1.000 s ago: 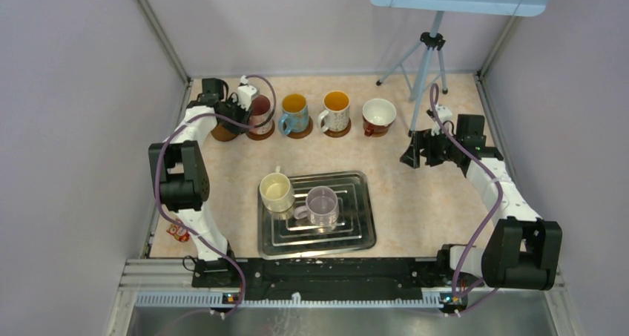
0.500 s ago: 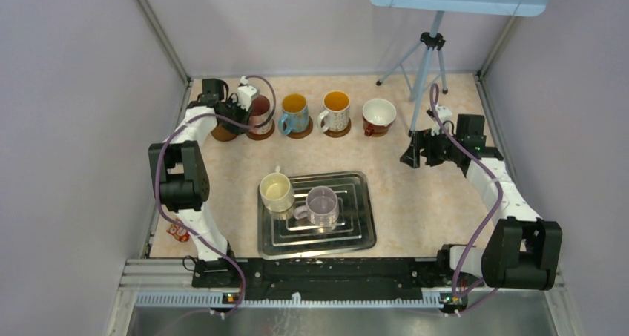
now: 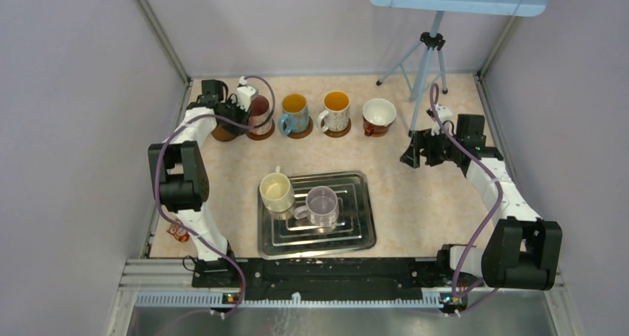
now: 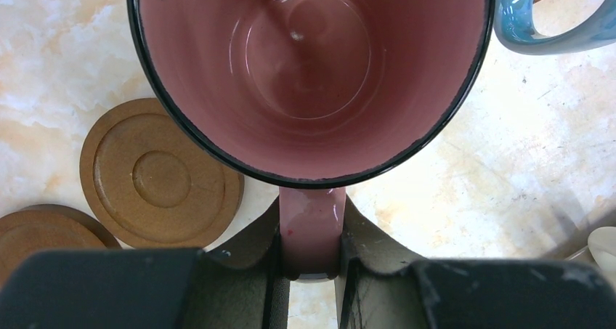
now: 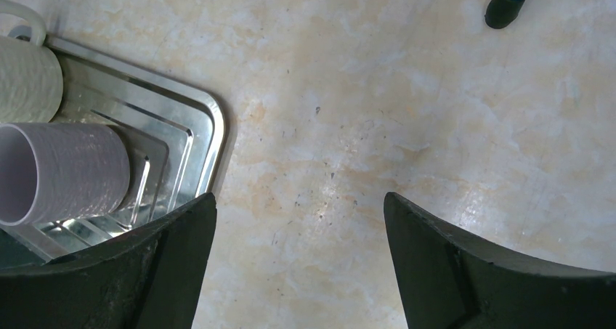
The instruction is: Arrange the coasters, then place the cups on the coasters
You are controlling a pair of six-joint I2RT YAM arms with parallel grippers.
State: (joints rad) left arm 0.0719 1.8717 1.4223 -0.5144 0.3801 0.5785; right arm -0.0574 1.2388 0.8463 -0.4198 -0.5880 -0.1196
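Nearest the arm bases, on the silver tray [image 3: 356, 239], stand the cream mug [image 3: 276, 190] and lilac mug [image 3: 322, 205]. Farther out, the right gripper [image 5: 294, 209] hangs wide open, empty. At the far row the left gripper [image 4: 311, 260] is clamped on the handle of the pink mug [image 4: 312, 75] — handle toward the wrist — with two bare coasters [image 4: 156, 173] just left of it, nearer the left arm.

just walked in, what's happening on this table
The left claw is shut on the handle of the pink mug at the left end of the back row, next to two bare coasters. Three other mugs stand in that row. The cream mug and the lilac mug sit on the silver tray. The right claw is open, holding nothing, above the table.
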